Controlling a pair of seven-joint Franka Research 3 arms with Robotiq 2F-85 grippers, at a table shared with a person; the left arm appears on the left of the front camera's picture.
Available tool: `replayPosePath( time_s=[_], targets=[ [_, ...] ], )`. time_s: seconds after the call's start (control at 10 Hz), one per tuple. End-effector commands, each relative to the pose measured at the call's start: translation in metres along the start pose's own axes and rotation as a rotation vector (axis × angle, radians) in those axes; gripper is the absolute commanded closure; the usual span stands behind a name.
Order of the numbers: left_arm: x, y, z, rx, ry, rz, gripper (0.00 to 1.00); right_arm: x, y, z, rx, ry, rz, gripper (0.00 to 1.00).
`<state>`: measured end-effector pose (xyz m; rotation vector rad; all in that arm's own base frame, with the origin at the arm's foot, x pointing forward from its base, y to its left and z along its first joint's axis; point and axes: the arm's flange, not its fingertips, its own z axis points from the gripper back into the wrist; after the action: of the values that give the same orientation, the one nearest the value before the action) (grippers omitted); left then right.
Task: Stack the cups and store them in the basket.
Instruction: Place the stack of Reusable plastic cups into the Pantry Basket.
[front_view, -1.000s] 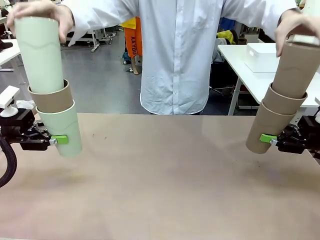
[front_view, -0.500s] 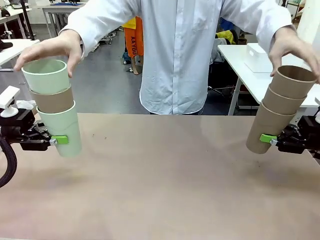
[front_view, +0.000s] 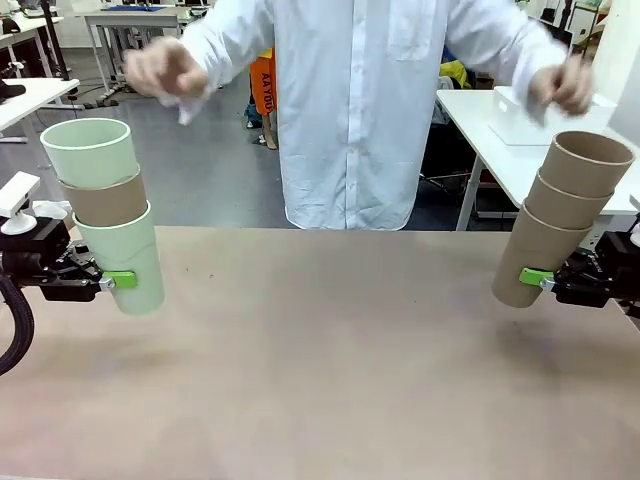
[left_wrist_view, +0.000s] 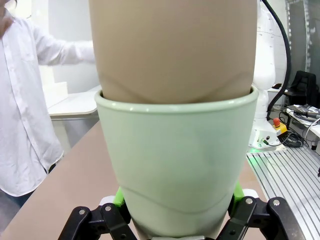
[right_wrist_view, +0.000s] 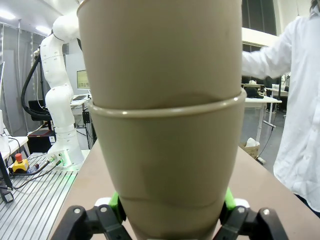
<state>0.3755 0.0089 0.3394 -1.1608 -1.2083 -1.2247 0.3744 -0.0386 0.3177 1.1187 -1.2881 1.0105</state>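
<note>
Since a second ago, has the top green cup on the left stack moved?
Yes. The top green cup has sunk down into the brown cup, whose rim hasn't shifted against the far table edge.

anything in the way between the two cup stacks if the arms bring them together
Nothing visible does. The left gripper holds the green-and-brown stack, the right gripper the brown stack, and between them lies just bare table. The person's hands are raised, above and behind both stacks.
</note>
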Motion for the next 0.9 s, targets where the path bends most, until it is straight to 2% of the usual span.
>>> replayPosePath(
  time_s=[0.0, 0.8],
  targets=[
    [0.004, 0.0003, -0.0006, -0.003, -0.006, -0.008, 0.15, 0.0041, -0.0001, 0.0, -0.002, -0.007, 0.007, 0.15],
    [0.004, 0.0003, -0.0006, -0.003, -0.006, -0.008, 0.15, 0.0041, -0.0001, 0.0, -0.002, -0.007, 0.007, 0.15]
  ],
)
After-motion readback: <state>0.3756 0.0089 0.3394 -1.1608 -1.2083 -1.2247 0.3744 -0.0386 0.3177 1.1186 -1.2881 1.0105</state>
